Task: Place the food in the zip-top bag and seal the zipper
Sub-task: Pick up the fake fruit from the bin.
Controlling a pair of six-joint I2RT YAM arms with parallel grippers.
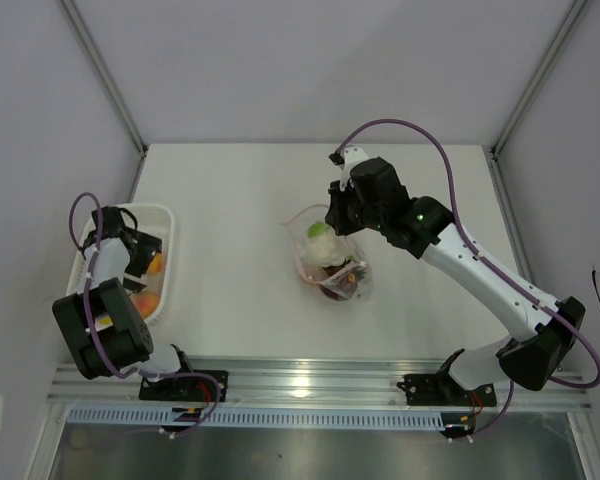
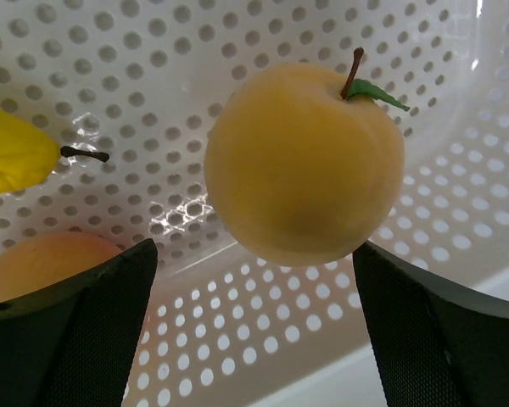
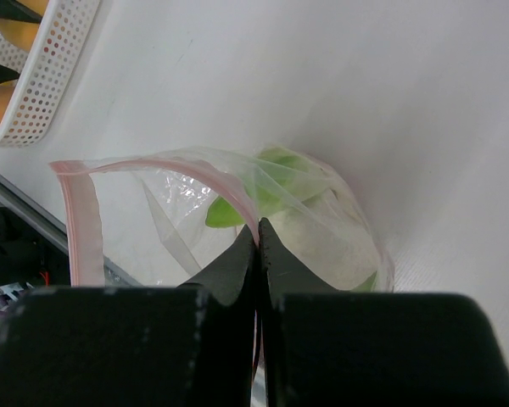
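The clear zip-top bag (image 1: 332,262) stands mid-table with its mouth held open; a pale green-white leafy piece (image 1: 320,238) and a dark red piece (image 1: 337,285) lie inside. My right gripper (image 3: 259,231) is shut on the pinkish-red zipper (image 3: 136,170) at the bag's rim. My left gripper (image 2: 254,318) is open inside the white basket (image 1: 163,222), its fingers (image 2: 85,331) either side of and just below a yellow-orange peach (image 2: 304,165). A yellow piece (image 2: 13,157) and an orange piece (image 2: 42,267) lie beside it.
The white perforated basket (image 2: 237,51) sits at the table's left edge. Grey enclosure walls (image 1: 40,100) stand on the left, right and back. A metal rail (image 1: 310,385) runs along the near edge by the arm bases.
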